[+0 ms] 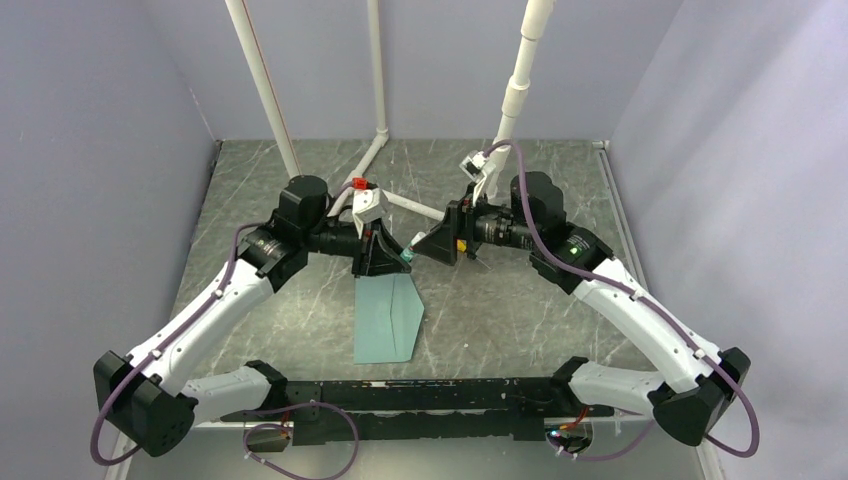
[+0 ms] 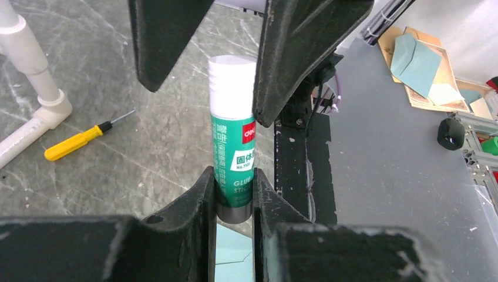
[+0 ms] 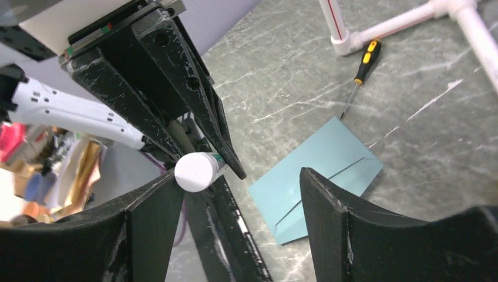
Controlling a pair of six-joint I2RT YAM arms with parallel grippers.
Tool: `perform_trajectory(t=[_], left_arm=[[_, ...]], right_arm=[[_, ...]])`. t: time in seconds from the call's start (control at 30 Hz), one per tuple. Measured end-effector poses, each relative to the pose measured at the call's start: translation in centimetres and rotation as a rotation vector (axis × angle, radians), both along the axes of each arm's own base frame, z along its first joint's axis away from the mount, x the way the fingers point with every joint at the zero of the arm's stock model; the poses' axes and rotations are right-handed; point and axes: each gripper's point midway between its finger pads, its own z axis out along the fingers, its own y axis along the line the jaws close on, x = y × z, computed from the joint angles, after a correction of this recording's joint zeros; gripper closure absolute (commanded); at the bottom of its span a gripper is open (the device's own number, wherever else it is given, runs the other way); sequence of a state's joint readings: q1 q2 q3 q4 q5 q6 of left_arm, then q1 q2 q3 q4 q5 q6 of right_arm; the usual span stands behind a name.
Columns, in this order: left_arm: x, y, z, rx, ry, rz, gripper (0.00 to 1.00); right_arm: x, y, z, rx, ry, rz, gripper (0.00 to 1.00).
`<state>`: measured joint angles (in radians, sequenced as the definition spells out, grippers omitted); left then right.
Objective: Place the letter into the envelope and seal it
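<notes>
My left gripper is shut on the lower body of a green glue stick with a white cap, holding it above the table. The right gripper stands open around the cap, which sits close to its left finger with a wide gap to the other. In the top view both grippers meet at mid-table, left and right. The pale teal envelope lies flat just below them, its flap side toward the right, and also shows in the right wrist view. The letter is out of view.
A yellow-handled screwdriver lies on the marble table near white PVC pipe feet. White pipes rise at the back. A black rail spans the near edge. A pile of spare papers sits off the table.
</notes>
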<state>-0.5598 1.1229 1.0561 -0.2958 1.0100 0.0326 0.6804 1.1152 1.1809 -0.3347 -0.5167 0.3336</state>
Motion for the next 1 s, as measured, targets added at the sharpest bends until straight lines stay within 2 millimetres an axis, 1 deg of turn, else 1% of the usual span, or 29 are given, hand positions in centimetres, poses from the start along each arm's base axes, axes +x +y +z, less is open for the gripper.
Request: perform_trajectory(t=[0.1,0.23,0.33,0.4,0.47,0.5,0.53,0.57,0.63,0.67,0.7,0.73,0.77,0.8,0.9,0.93,0.97,1.0], left_arm=[[0.5,0.1,-0.3,0.013,-0.001,0.029,0.97],[0.8,0.2,-0.9,0.034,0.008,0.049,0.98],[0.8,0.3,-1.5,0.056,0.022,0.049,0.98],[0.9,0.3,-1.9,0.072,0.034,0.047,0.98],[1.1,0.4,-2.2,0.089,0.039,0.056,0.98],[1.1,0.4,-2.4,0.095,0.046,0.053,0.98],[1.1,0.4,-2.4,0.099,0.051,0.052,0.98],[1.1,0.4,-2.5,0.102,0.055,0.053,0.98],[1.0,0.4,-2.6,0.106,0.061,0.054,0.98],[1.0,0.4,-2.5,0.106,0.063,0.054,0.98],[1.0,0.4,-2.6,0.107,0.061,0.054,0.97],[1.0,0.4,-2.5,0.106,0.06,0.053,0.98],[1.0,0.4,-2.5,0.104,0.058,0.052,0.98],[0.9,0.4,-2.4,0.103,0.055,0.052,0.98],[1.0,0.4,-2.4,0.105,0.054,0.056,0.98],[0.9,0.4,-2.4,0.105,0.056,0.055,0.98],[0.9,0.4,-2.4,0.106,0.058,0.053,0.95],[0.8,0.4,-2.4,0.106,0.058,0.053,0.86]], right_arm=[[-0.1,0.2,-0.4,0.026,0.092,-0.035,0.43],[-0.3,0.7,-0.6,0.036,0.162,-0.035,0.5],[0.1,1.2,-0.8,0.023,0.194,-0.033,0.56],[0.3,1.6,-0.9,0.018,0.207,-0.024,0.73],[0.2,1.9,-1.0,0.018,0.226,-0.006,0.86],[0.2,2.0,-1.0,0.014,0.223,-0.003,0.89],[0.2,1.9,-1.2,0.009,0.231,-0.002,0.9],[0.2,1.9,-1.3,0.008,0.235,0.0,0.87],[0.1,1.9,-1.3,0.007,0.24,0.008,0.66],[0.0,1.9,-1.3,0.007,0.243,0.013,0.59],[-0.1,1.9,-1.3,0.008,0.245,0.016,0.57],[-0.1,1.9,-1.3,0.007,0.246,0.019,0.57],[-0.3,1.8,-1.6,-0.002,0.252,0.021,0.59],[-0.3,1.7,-1.7,-0.005,0.256,0.019,0.67],[-0.6,1.7,-1.8,-0.009,0.264,0.032,0.96],[-0.6,1.7,-1.8,-0.013,0.259,0.032,1.0],[-0.6,1.7,-1.8,-0.013,0.258,0.034,1.0],[-0.6,1.6,-1.8,-0.014,0.257,0.033,1.0]])
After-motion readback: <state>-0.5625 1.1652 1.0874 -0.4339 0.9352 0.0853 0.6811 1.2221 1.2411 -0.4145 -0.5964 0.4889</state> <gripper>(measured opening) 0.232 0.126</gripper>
